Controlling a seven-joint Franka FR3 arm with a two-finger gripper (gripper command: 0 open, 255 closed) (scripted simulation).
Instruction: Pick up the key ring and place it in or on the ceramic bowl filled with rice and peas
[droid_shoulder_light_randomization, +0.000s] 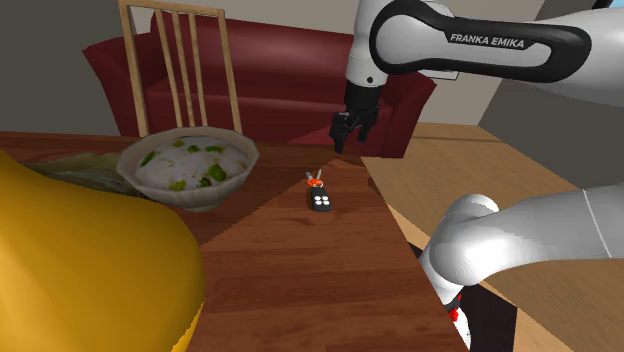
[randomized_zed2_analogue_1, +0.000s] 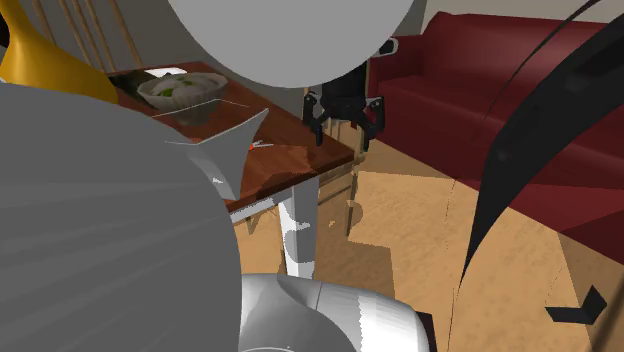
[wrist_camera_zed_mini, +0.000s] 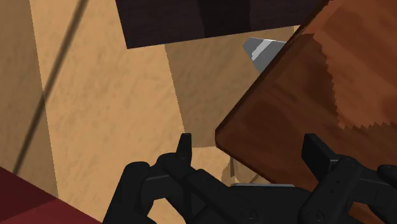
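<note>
Key ring (droid_shoulder_light_randomization: 318, 196) lies flat on the table (droid_shoulder_light_randomization: 300, 270): a black fob with a small orange-red piece at its far end. In the shoulder view it sits to the right of the bowl (droid_shoulder_light_randomization: 205, 196), near it but apart, and short of the table's right edge. In the second exterior view we make it out only as a small orange fleck (randomized_zed2_analogue_1: 256, 145) on the brown top.

We note the bowl is pale, holds white rice with green bits, and stands upright on the table; we see it again in the second exterior view (randomized_zed2_analogue_1: 196, 108), towards the table's far end.

Jaws are released, gripping nothing. In the wrist view the two black fingers (wrist_camera_zed_mini: 184, 145) stand wide apart, with the table's edge running between them and the light wood floor (wrist_camera_zed_mini: 95, 95) below. In the shoulder view they hang in the air beyond the key ring, well above the table and touching nothing. The white arm (droid_shoulder_light_randomization: 470, 40) reaches in from the upper right.

Behind the table we see a dark red sofa (droid_shoulder_light_randomization: 290, 80) and a wooden chair (droid_shoulder_light_randomization: 180, 60). A large yellow shape (droid_shoulder_light_randomization: 80, 270) covers the shoulder view's lower left; we cannot tell what it is.
</note>
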